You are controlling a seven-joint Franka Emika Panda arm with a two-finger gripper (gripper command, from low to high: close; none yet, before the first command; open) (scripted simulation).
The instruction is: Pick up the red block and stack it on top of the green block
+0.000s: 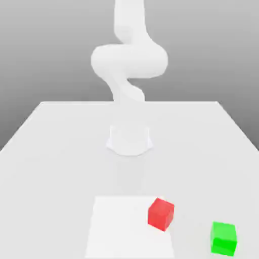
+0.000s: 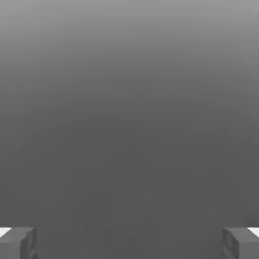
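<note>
The red block (image 1: 161, 213) rests on the table near the front, slightly turned, on the exterior view's right edge of a brighter white square patch (image 1: 121, 227). The green block (image 1: 223, 238) sits on the table further to the exterior view's right and a little nearer the front, apart from the red one. In the hand view my gripper (image 2: 129, 244) is open: its two grey fingertips (image 2: 18, 243) stand far apart with nothing between them, facing a plain grey background. The blocks are well away from the arm's raised upper links (image 1: 129, 60).
The white arm rises from its round base (image 1: 129, 139) at the middle of the white table (image 1: 50, 152). The table's edges run along the back and slant down both sides. A grey backdrop lies behind.
</note>
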